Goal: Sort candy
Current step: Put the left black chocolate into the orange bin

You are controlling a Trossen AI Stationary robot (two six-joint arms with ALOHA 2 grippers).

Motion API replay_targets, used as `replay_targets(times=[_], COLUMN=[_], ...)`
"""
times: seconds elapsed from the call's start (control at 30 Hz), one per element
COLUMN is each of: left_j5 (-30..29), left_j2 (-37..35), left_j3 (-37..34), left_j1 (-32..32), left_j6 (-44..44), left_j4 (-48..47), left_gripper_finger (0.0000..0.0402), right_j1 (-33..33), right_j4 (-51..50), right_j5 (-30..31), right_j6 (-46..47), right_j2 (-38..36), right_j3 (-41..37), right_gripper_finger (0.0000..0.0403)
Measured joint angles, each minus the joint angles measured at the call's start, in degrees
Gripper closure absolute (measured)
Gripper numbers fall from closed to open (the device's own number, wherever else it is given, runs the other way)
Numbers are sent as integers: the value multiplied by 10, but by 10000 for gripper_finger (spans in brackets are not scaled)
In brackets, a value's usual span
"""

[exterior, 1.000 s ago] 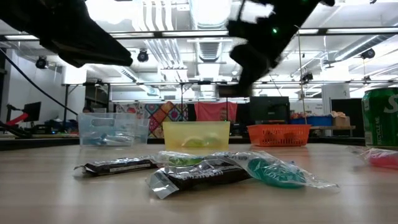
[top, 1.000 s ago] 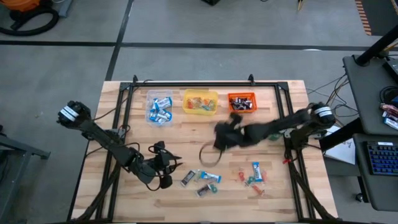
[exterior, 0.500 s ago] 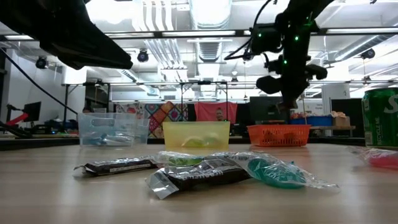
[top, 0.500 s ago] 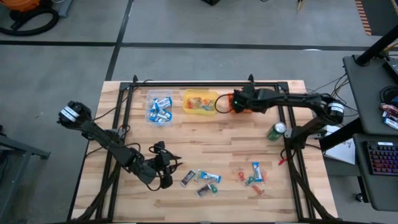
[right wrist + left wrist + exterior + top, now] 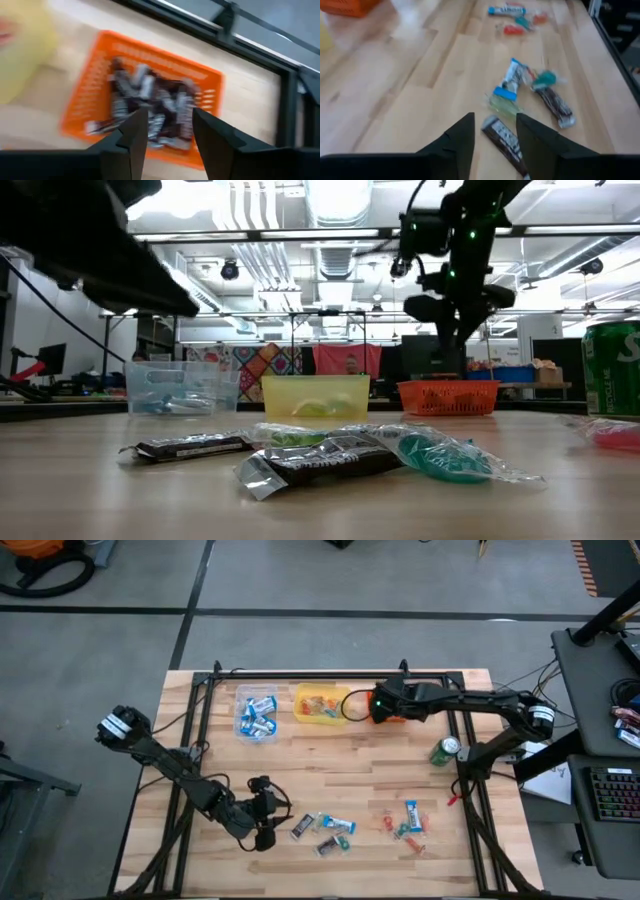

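The right claw [image 5: 378, 705] has swung from mid-bench to the orange tub [image 5: 389, 705], fingers now spread; left claw [image 5: 268, 824] spread beside three tubs' leftover candy [image 5: 336, 827].

Bare wood spans the middle of the table [image 5: 330, 765], open between the tubs and the sweets. Along the far edge the clear tub [image 5: 257, 712], yellow tub [image 5: 321, 703] and orange tub [image 5: 389, 705] stand close together. A green can [image 5: 444, 751] blocks the right edge. Candy [image 5: 325, 828] clutters the near edge, the left gripper [image 5: 268, 823] just beside it.
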Motion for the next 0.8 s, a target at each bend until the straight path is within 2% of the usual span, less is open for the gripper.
replay_targets(times=[0.17,0.27,0.4,0.53,0.63,0.8], left_j5=[10,14,15,11,-10,-30], left_j2=[46,86,145,198,222,249], left_j3=[5,26,70,107,127,139], left_j1=[-14,-21,-23,-24,-24,-24], left_j6=[-3,-6,-9,-31,-67,-100], left_j4=[15,15,14,-40,-81,-86], left_gripper_finger=[221,203,198,198,198,198], right_j1=[54,89,143,203,241,294], right_j4=[31,45,71,99,110,114], right_j5=[-3,-3,9,31,33,34], right_j6=[-7,-7,-9,-14,-8,24], right_j2=[-6,-7,-7,-7,-8,-8], right_j3=[2,2,2,2,2,2], right_gripper_finger=[246,245,248,246,247,250])
